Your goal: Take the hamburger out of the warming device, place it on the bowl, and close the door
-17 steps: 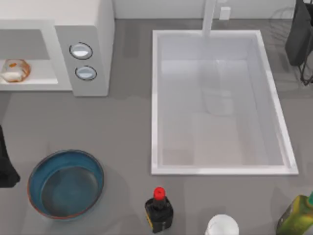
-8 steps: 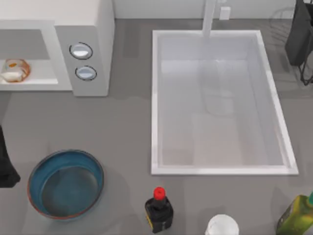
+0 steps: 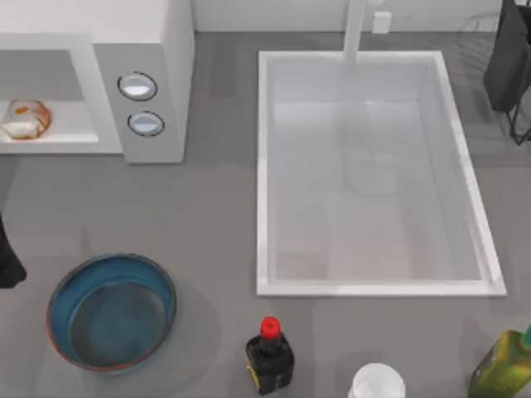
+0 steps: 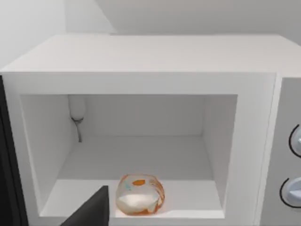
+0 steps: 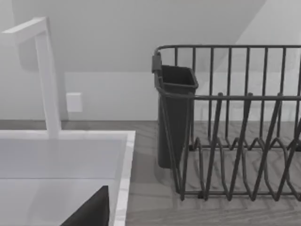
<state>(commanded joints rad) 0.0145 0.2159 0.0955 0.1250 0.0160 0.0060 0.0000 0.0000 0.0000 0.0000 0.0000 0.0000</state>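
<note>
hamburger (image 4: 139,195): we see it resting on the floor of the cavity, close to the open front edge; in the top view it sits at the far left of the tabletop scene, inside the opening.
warming device (image 3: 158,50): our white box stands in the far left corner, two round knobs (image 3: 138,86) on its right panel, its cavity open towards us.
door: a dark upright strip at the left edge of the left wrist view may be its edge; we cannot tell for sure.
bowl (image 3: 62,290): near left on the tabletop (image 3: 207,215), blue inside with a reddish-brown rim, nothing in it, well apart from the warming device.
left pincer (image 3: 8,261): our left arm shows as a dark shape at the left edge, between the warming device and the bowl; its camera faces the cavity, with a dark finger (image 4: 91,212) in the foreground, apart from the hamburger. we cannot tell how far the fingers are spread; nothing is seen in them.
right pincer: our right arm (image 3: 508,58) is out of the top view, its camera facing the dish rack (image 5: 235,122) and its dark cup in the far right corner; we cannot tell its spread either.
sink (image 3: 264,166): white, right of centre.
near edge: a dark bottle with a red cap (image 3: 270,355), a white cup (image 3: 377,383), a yellow-green bottle (image 3: 500,365).
</note>
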